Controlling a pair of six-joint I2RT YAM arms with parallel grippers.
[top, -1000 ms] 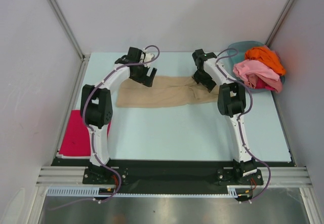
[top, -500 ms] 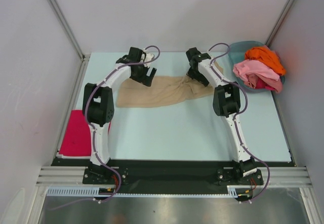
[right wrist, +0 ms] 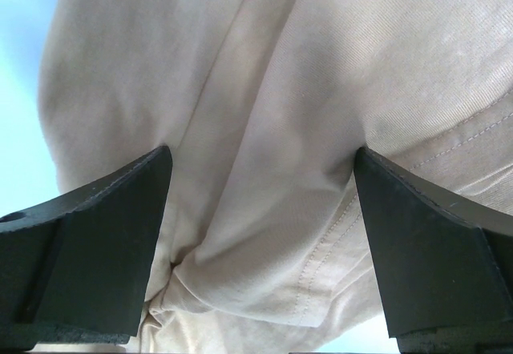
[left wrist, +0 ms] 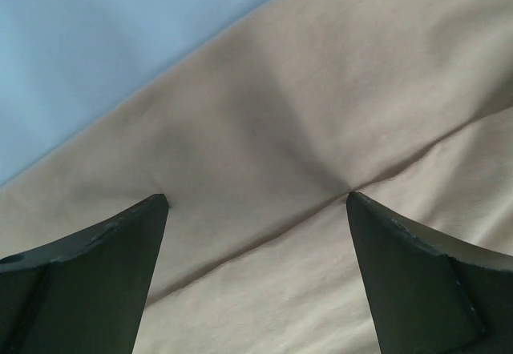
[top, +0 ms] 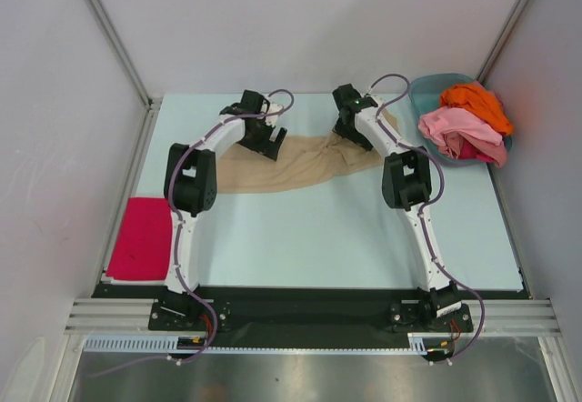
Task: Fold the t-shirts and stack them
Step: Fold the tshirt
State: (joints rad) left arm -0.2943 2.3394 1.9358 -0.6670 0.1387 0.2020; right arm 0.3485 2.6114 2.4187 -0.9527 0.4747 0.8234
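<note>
The tan t-shirt lies crumpled and stretched out on the pale blue tabletop, directly under both hands. The left hand sits over the shirt's left part, jaws spread wide with nothing clamped between them. In its wrist view, the dark fingers point down at creased cloth, and bare tabletop shows just beyond the shirt's edge. The right hand is over the shirt's bunched right part, equally wide and gripping nothing, with folds and a stitched hem lying between its fingertips. A magenta t-shirt lies flat to the left of the left hand and nearer the robot. Right of the right hand, an orange t-shirt and a pink t-shirt are heaped on a teal basin.
</note>
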